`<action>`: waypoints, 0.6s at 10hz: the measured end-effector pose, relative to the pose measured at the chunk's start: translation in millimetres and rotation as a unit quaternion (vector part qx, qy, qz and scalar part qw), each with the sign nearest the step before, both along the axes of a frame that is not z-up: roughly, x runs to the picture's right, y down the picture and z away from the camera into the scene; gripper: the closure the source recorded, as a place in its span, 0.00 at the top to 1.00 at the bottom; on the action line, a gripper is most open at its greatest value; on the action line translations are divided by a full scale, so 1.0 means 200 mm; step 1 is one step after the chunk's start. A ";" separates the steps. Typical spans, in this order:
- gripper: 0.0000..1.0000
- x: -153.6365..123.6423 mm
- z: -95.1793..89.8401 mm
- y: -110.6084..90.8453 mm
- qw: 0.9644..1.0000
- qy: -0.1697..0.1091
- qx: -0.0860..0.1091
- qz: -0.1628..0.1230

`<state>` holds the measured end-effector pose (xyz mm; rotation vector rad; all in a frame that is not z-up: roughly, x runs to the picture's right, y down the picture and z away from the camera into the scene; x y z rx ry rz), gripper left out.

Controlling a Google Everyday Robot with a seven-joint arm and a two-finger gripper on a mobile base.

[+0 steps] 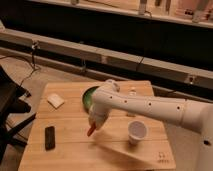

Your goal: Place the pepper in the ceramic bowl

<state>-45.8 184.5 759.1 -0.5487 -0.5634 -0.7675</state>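
Observation:
The pepper [91, 131] is a small slender red-orange piece hanging point-down from my gripper [94, 124], a little above the wooden table [70, 150]. My gripper is shut on the pepper. The white arm [150, 107] reaches in from the right. The ceramic bowl [88, 96] is green and round, at the back middle of the table, partly hidden behind my arm. The gripper is in front of the bowl, nearer the table's front.
A white cup [137, 132] stands right of the gripper. A black flat object [50, 137] lies at the front left. A pale flat piece [56, 101] lies at the back left. A black chair [10, 110] stands left of the table.

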 end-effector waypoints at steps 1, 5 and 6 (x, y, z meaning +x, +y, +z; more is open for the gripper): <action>0.00 0.02 -0.02 -0.04 1.000 -0.001 0.004 0.006; 0.00 0.08 -0.04 -0.15 1.000 -0.006 0.013 0.023; 0.00 0.09 -0.04 -0.18 0.999 -0.007 0.016 0.028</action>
